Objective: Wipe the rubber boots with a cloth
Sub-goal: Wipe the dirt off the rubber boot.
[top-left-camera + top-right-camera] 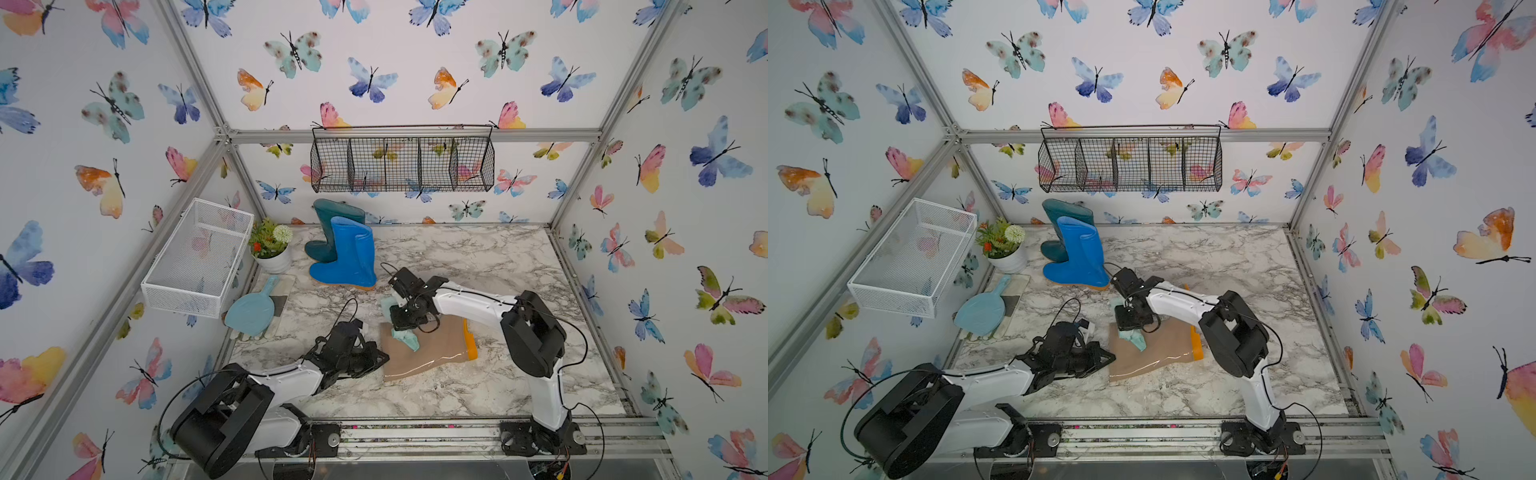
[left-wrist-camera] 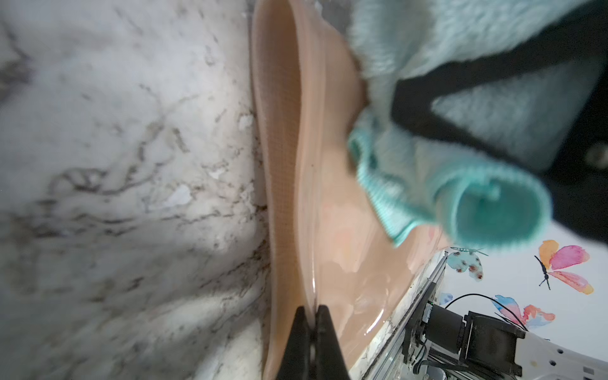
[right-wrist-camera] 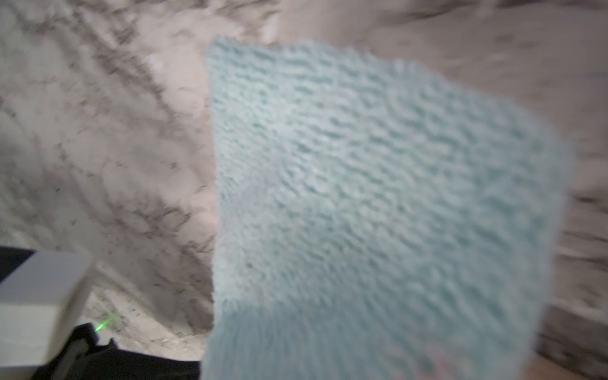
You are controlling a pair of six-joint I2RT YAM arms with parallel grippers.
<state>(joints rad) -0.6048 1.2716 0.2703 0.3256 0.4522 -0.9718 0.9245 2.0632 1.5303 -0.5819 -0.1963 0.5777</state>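
Right tool [image 1: 406, 328] holds the cloth [image 1: 409, 338] on the beige boot [image 1: 432, 353]; left tool [image 2: 311, 316] pinches the boot's rim.
The beige boot lies on its side near the middle of the tabletop [image 1: 478, 257], orange sole toward the right edge. The left tool is closed narrow on the shaft's open edge; the right tool is closed on the bunched cloth, which touches the shaft. The blue boot [image 1: 347, 257] and the dark teal boot [image 1: 332, 220] stand upright, close together, near the back edge.

The cloth [image 1: 409, 340] rests on the lying beige boot [image 1: 432, 353]; blue boot [image 1: 345, 257] upright.
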